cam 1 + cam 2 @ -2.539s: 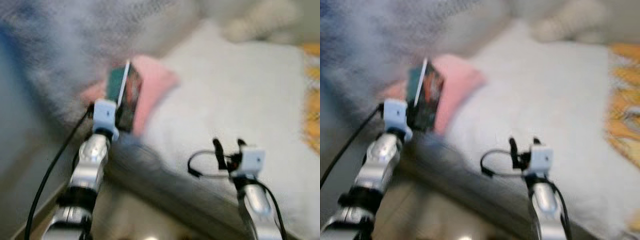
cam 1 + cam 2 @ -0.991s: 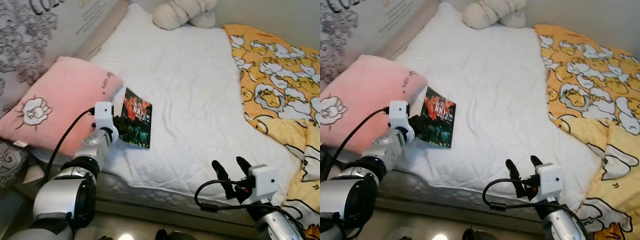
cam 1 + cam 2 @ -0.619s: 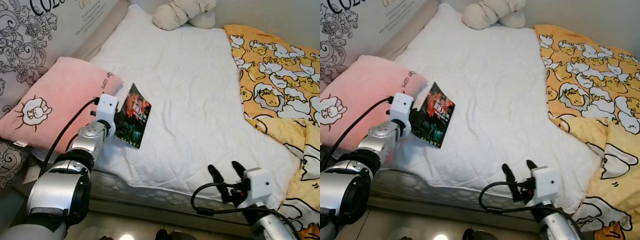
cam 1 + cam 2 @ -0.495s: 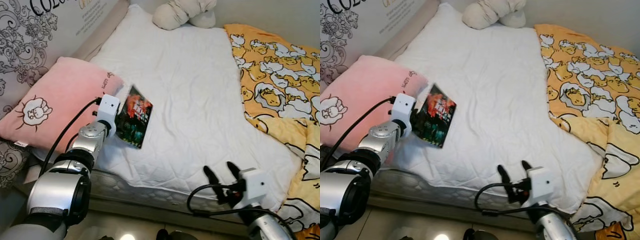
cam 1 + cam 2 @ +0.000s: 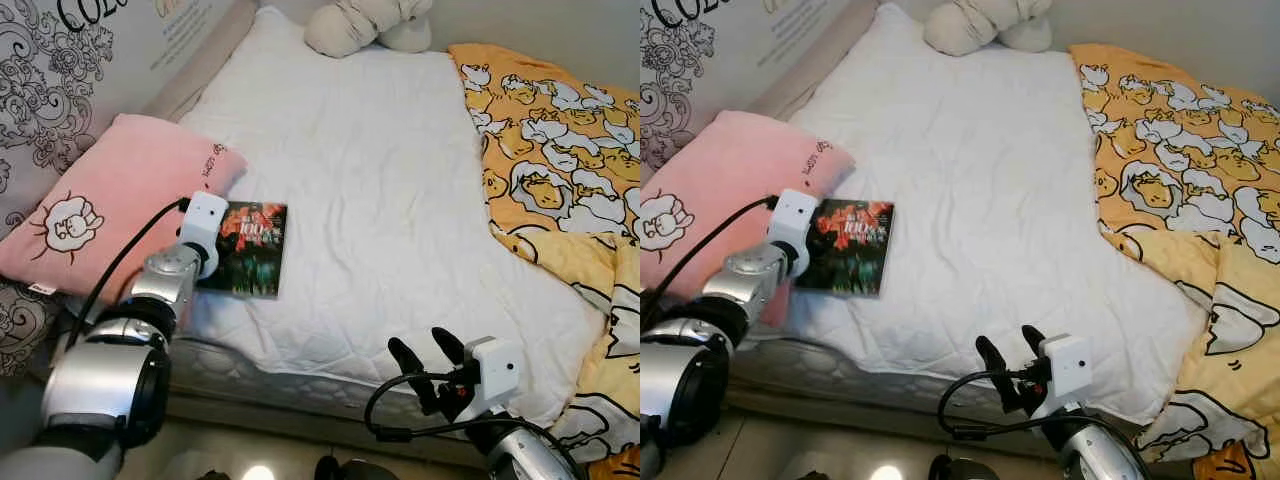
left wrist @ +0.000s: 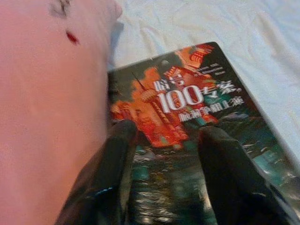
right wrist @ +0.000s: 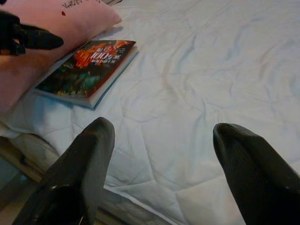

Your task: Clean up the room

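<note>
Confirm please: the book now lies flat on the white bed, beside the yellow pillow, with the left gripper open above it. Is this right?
Not quite: the pillow beside the book is pink, not yellow, as the left eye view shows. The rest holds: the book lies flat on the white bed, and the left gripper is open above it.

Bright, even light; soft wrist-view focus

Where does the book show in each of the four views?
Left eye: book flat on the white quilt, beside the pink pillow.
Right eye: same spot.
Left wrist: just beyond the left gripper.
Right wrist: far side.
Shared landmark: pink pillow.
</note>
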{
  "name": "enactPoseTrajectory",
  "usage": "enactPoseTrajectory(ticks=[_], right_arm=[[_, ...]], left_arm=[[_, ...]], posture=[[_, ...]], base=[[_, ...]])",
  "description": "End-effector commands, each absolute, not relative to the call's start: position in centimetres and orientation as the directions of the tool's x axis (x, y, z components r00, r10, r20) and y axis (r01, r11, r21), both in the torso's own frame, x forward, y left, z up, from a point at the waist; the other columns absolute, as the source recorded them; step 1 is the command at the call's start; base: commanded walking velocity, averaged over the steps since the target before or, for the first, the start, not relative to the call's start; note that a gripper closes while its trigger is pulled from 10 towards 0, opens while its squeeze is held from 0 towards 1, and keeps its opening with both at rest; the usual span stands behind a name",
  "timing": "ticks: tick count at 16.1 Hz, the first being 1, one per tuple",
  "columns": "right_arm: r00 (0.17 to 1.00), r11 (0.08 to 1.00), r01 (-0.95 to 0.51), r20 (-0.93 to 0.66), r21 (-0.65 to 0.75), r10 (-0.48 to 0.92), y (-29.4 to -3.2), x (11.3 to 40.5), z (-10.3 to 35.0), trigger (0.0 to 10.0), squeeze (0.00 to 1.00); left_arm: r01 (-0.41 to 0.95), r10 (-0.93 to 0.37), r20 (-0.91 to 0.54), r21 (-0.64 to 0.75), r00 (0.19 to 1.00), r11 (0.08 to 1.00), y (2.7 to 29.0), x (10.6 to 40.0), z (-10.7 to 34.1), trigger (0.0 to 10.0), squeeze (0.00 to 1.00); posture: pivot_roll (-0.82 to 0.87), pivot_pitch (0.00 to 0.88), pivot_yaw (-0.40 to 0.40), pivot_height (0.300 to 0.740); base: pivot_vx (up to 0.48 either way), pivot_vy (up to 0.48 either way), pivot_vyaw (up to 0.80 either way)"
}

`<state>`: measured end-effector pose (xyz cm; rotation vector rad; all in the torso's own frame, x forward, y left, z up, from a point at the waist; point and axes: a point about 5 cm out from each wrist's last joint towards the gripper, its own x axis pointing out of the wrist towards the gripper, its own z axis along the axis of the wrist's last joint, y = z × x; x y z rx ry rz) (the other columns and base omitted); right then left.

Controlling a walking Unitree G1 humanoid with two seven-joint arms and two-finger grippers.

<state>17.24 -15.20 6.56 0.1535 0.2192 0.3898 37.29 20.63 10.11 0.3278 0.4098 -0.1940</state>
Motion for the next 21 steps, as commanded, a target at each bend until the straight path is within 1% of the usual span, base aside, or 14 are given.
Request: enactPoseTrajectory(ticks=[1,3,5,6,7,8,9,10,11,13,14,16,18,21], right_arm=[[0.906,0.922,-0.336,-0.202,0.193,0.372,-15.9,17.1,6.2,10.0,0.0],[0.905,0.923,-0.335,-0.206,0.192,0.371,-15.8,17.2,6.0,10.0,0.0],[0.918,0.932,-0.314,-0.192,0.182,0.347,-15.6,18.1,5.5,10.0,0.0],[0.94,0.947,-0.277,-0.159,0.163,0.302,-15.7,18.9,5.8,10.0,0.0],[0.979,0.975,-0.163,-0.096,0.148,0.179,-16.8,20.0,6.6,10.0,0.0],[0.995,0.99,-0.068,-0.062,0.125,0.076,-17.7,20.6,6.9,10.0,0.0],[0.997,0.997,0.049,-0.064,0.062,-0.045,-19.3,20.8,6.5,10.0,0.0],[0.988,0.99,0.123,-0.091,-0.067,-0.129,-20.3,20.9,5.8,10.0,0.0],[0.973,0.979,0.179,-0.131,-0.099,-0.192,-21.1,21.2,4.9,10.0,0.0],[0.99,0.994,0.101,-0.098,-0.041,-0.105,-20.0,22.7,4.8,10.0,0.0],[0.992,0.996,0.089,-0.088,-0.029,-0.091,-19.7,23.0,4.9,10.0,0.0],[0.994,0.993,0.054,-0.085,-0.103,-0.063,-18.6,24.2,4.9,10.0,0.0],[0.993,0.993,0.072,-0.084,-0.098,-0.08,-18.5,24.7,4.9,10.0,0.0],[0.994,0.996,0.049,-0.091,-0.08,-0.056,-18.9,24.7,4.4,10.0,0.0]], left_arm=[[0.272,-0.136,-0.39,0.32,0.911,0.907,20.2,38.0,11.4,10.0,1.0],[0.293,-0.117,-0.382,0.443,0.917,0.847,20.9,38.3,12.4,10.0,1.0],[0.314,-0.186,-0.31,0.441,0.932,0.841,20.3,38.9,13.9,10.0,1.0],[0.331,-0.235,-0.261,0.437,0.936,0.836,19.4,39.0,14.3,10.0,0.0],[0.378,-0.362,-0.107,0.252,0.926,0.891,17.0,38.4,14.5,10.0,0.0],[0.398,-0.403,0.023,0.122,0.915,0.909,15.6,37.3,14.3,10.0,0.0],[0.38,-0.38,0.123,0.02,0.917,0.925,13.9,34.9,13.3,10.0,0.0],[0.4,-0.391,0.119,-0.067,0.913,0.914,12.7,33.6,12.2,10.0,0.0],[0.383,-0.373,0.107,-0.085,0.921,0.92,11.8,32.7,10.8,10.0,0.0],[0.347,-0.344,0.056,-0.059,0.937,0.936,10.8,31.8,8.5,10.0,0.0],[0.351,-0.348,0.055,-0.06,0.936,0.934,10.9,31.6,8.4,10.0,0.0],[0.374,-0.374,0.017,-0.034,0.927,0.927,11.3,30.5,8.3,10.0,0.0],[0.386,-0.385,-0.028,0.044,0.923,0.922,12.0,30.2,7.5,10.0,0.0],[0.322,-0.314,-0.088,0.097,0.945,0.942,13.1,31.0,6.7,10.0,0.0]], posture=[[-0.1,0.055,-0.109,0.74],[-0.1,0.039,-0.103,0.74],[-0.07,0.0,-0.059,0.74],[-0.05,0.0,-0.033,0.74],[-0.03,0.0,0.01,0.74],[-0.01,0.0,0.012,0.74],[0.0,0.0,0.01,0.74],[0.02,0.0,0.006,0.74],[0.04,0.0,-0.006,0.74],[0.04,0.0,-0.018,0.74],[0.04,0.0,-0.02,0.74],[0.04,0.0,-0.016,0.74],[0.05,0.0,-0.021,0.74],[0.06,0.0,-0.034,0.74]], base=[[0.0,0.0,0.0],[0.0,0.0,0.0],[0.0,0.0,0.0],[0.0,0.0,0.0],[0.0,0.0,0.0],[0.0,0.0,0.0],[0.0,-0.48,0.0],[0.0,-0.469,0.0],[0.0,-0.465,0.0],[0.0,-0.469,0.0],[0.0,-0.469,0.0],[0.0,-0.476,0.0],[0.0,-0.48,-0.77],[0.0,-0.32,-0.78]])
